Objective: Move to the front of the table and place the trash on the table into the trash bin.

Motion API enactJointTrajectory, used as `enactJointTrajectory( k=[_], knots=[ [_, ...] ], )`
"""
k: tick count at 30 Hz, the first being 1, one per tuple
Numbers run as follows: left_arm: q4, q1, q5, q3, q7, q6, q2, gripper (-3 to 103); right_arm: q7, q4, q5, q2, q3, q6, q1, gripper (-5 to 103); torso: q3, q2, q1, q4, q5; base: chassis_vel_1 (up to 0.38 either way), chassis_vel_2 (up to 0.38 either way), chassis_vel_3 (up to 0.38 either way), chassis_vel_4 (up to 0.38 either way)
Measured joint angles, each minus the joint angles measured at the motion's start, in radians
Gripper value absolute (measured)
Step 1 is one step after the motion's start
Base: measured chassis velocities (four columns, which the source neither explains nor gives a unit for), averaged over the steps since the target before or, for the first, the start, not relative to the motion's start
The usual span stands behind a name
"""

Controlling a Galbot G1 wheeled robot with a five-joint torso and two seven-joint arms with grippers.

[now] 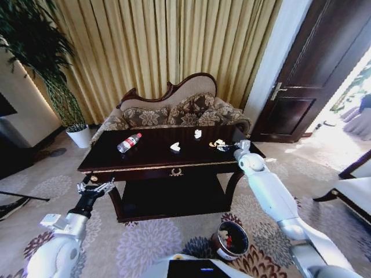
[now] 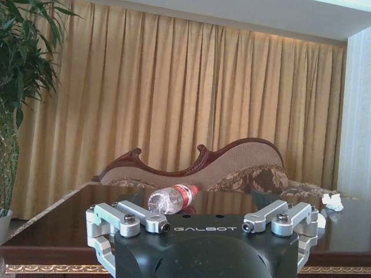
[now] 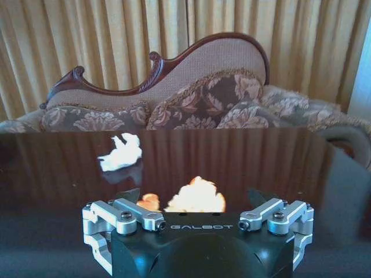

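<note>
1. We see the table (image 1: 168, 155), a long dark glossy piece with gold trim and a gold emblem at the middle of its near edge, standing on a patterned carpet (image 1: 139, 243) with a lower shelf beneath.
2. On its top, the clear bottle (image 1: 128, 142) with a red label lies on its side toward the left.
3. A white scrap (image 1: 175, 147) sits near the middle, another white scrap (image 1: 197, 134) lies farther back, and a yellowish scrap (image 1: 218, 142) rests at the right end.
4. Our right gripper (image 1: 227, 147) reaches over the table's right end, just beside the yellowish scrap; in the right wrist view its fingers (image 3: 128, 196) stand spread wide either side of that scrap (image 3: 196, 197), holding nothing.
5. Our left gripper (image 1: 96, 184) hangs in front of the table's near left corner, apart from it; in the left wrist view its fingers stand spread wide, holding nothing, and the bottle (image 2: 173, 198) lies beyond it on the tabletop.
6. The trash bin (image 1: 230, 240), a round dark bucket with a reddish inside, stands on the carpet near us, right of centre and well in front of the table.
7. Behind the table a carved sofa (image 1: 174, 110) with floral cushions backs onto gold curtains (image 1: 162, 46).
8. A potted plant (image 1: 64, 87) in a white pot stands far left, and a dark wooden door (image 1: 313, 69) closes the far right.
</note>
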Motion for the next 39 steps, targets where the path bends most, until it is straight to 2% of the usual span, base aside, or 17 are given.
enactJointTrajectory(
  k=[9, 17, 31, 34, 36, 37, 39],
  knots=[
    [-0.007, 0.003, 0.001, -0.004, 0.0, -0.001, -0.004, 100, 0.022, -0.021, 0.037, 0.027, -0.022, -0.021, 0.025, 100, 0.0, 0.0, 0.0, 0.0, 0.0001, 0.0, 0.0, 0.0, 0.0],
    [-0.005, 0.005, 0.001, -0.005, 0.006, -0.012, -0.013, 100, 0.029, -0.064, 0.016, 0.03, -0.042, 0.015, 0.042, 100, 0.0, 0.0, 0.0, 0.0, 0.0001, 0.0, 0.0, 0.0, 0.0],
    [-0.006, 0.003, -0.003, -0.009, 0.007, -0.021, -0.014, 100, 0.026, -0.058, -0.011, 0.038, -0.047, 0.023, 0.015, 102, 0.0, 0.0, 0.0, -0.0001, 0.0002, 0.0, 0.0, 0.0, 0.0],
    [-0.006, 0.003, -0.004, -0.008, 0.007, -0.025, -0.014, 100, 0.025, -0.059, -0.014, 0.04, -0.048, 0.028, 0.013, 97, 0.0, 0.0, 0.0, -0.0001, 0.0002, 0.0, 0.0, 0.0, 0.0],
    [-0.004, 0.001, -0.004, -0.007, 0.006, -0.03, -0.014, 100, 0.025, -0.064, -0.017, 0.042, -0.049, 0.033, 0.013, 89, 0.0, 0.0, 0.0, -0.0001, 0.0001, 0.0, 0.0, 0.0, 0.0],
    [-0.004, 0.001, -0.004, -0.007, 0.006, -0.03, -0.014, 100, 0.025, -0.064, -0.017, 0.042, -0.049, 0.033, 0.013, 89, 0.0, 0.0, 0.0, -0.0001, 0.0001, 0.0, 0.0, 0.0, 0.0],
    [-0.003, 0.0, -0.004, -0.006, 0.006, -0.031, -0.013, 100, 0.025, -0.069, -0.019, 0.042, -0.05, 0.037, 0.013, 82, 0.0, 0.0, 0.0, -0.0001, 0.0001, 0.0, 0.0, 0.0, 0.0]
  ],
)
